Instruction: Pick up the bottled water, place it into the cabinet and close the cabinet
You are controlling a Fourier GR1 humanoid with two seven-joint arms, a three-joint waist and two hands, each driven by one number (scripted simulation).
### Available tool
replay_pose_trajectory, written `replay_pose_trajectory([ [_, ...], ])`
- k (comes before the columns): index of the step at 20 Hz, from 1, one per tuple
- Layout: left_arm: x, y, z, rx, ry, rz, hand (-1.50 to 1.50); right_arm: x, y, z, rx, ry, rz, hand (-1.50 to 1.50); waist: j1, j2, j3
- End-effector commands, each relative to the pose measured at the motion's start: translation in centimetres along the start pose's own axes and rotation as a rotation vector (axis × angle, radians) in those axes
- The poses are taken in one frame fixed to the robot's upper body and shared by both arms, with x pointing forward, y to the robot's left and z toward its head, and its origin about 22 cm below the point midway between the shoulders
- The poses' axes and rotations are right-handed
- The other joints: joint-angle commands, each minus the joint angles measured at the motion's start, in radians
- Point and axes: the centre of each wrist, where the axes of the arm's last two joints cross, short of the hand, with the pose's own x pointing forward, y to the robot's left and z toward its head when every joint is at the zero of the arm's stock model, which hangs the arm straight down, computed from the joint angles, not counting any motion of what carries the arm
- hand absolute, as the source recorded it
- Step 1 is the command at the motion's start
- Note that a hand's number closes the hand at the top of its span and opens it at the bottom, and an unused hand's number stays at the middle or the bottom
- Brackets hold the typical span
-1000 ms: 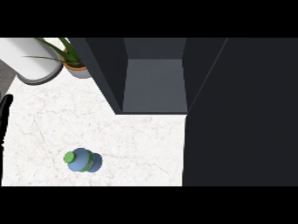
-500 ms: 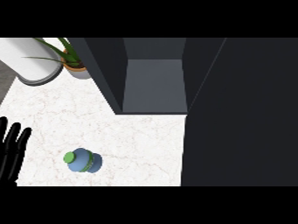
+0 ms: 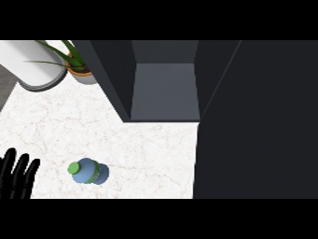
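Bottled water [image 3: 87, 172] is seen upright on the counter [image 3: 141, 149]; left hand [image 3: 10, 179] is spread just beside it, not touching; cabinet [image 3: 165, 84] is found open.

bare counter [image 3: 120, 140] before open cabinet [image 3: 165, 88]

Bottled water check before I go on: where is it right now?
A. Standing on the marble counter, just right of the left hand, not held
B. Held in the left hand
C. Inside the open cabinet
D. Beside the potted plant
A. The bottled water stands on the marble counter, apart from the left hand, whose fingers are straight; the open cabinet holds nothing visible.
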Motion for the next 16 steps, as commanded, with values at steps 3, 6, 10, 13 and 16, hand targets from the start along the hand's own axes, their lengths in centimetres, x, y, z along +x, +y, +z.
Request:
replay_pose_trajectory([
  [3,-2.8,-0.8,0.2,0.046,0.008,-0.043,-1.5,2.4,0.5,2.3,-0.01,-0.03,-0.003,-1.5,-0.008,0.0,0.0],
  [6,-3.5,1.4,0.6,0.104,0.014,-0.072,-1.5,4.3,1.0,2.9,-0.001,-0.037,0.001,-1.5,-0.005,0.0,-0.001],
  [10,-4.9,1.9,-0.4,0.148,0.024,-0.073,-1.5,1.9,1.1,3.2,-0.008,-0.017,-0.006,-1.5,-0.009,0.002,0.0],
  [13,-7.0,2.2,1.0,0.167,0.038,-0.108,-1.5,1.7,1.7,3.3,-0.024,-0.034,-0.005,-1.5,-0.003,0.0,-0.001],
  [16,-9.6,3.9,-0.7,0.17,0.069,-0.091,-1.5,2.7,0.1,4.1,0.007,-0.034,0.012,-1.5,-0.011,0.002,-0.001],
])
